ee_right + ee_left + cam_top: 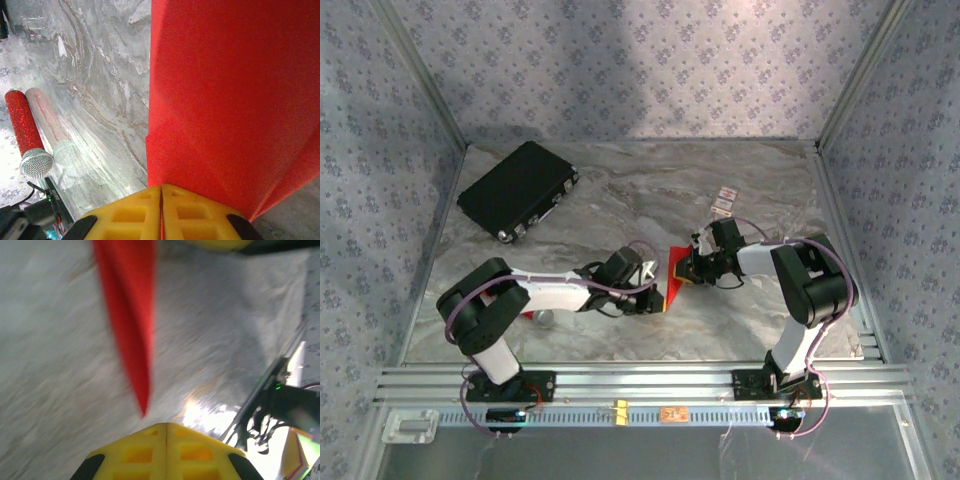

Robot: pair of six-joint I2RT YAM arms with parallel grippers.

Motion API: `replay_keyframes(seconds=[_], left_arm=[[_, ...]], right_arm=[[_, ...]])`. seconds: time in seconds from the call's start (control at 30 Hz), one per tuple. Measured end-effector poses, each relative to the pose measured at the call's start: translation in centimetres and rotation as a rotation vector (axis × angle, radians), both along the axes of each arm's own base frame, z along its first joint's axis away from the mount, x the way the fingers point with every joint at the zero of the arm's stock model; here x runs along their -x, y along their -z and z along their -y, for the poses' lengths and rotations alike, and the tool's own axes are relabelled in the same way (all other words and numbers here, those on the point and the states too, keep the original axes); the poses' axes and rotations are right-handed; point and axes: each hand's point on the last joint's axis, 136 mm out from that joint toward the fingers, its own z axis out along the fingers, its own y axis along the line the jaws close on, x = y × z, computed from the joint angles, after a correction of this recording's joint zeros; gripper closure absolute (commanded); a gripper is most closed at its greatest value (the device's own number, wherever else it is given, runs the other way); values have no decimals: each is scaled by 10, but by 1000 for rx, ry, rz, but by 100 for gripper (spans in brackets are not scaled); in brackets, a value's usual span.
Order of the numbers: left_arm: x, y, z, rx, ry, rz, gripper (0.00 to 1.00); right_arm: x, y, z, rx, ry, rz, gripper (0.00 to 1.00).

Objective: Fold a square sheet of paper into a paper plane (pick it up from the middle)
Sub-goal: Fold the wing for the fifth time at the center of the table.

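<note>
Right end effector point(161, 189) is closed, pinching the red paper point(225, 100) at its edge; left end effector point(166, 427) is closed too, the paper's blurred pointed end just beyond its tips; paper lies over mid-surface point(100, 75), between both arms.

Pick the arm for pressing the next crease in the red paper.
Left, probably. The right gripper is shut on the red paper; the left gripper is shut on nothing, just short of the paper's pointed end.
</note>
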Motion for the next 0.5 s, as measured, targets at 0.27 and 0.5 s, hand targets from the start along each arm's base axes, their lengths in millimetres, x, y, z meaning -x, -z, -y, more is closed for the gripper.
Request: replay_keyframes(seconds=[0.27, 0.5], left_arm=[[-30, -19, 36, 78, -1, 35, 94], [-37, 2, 35, 43, -12, 8, 94]], right_arm=[[0, 0, 0, -1, 4, -4, 90], [0, 0, 0, -1, 5, -4, 90]])
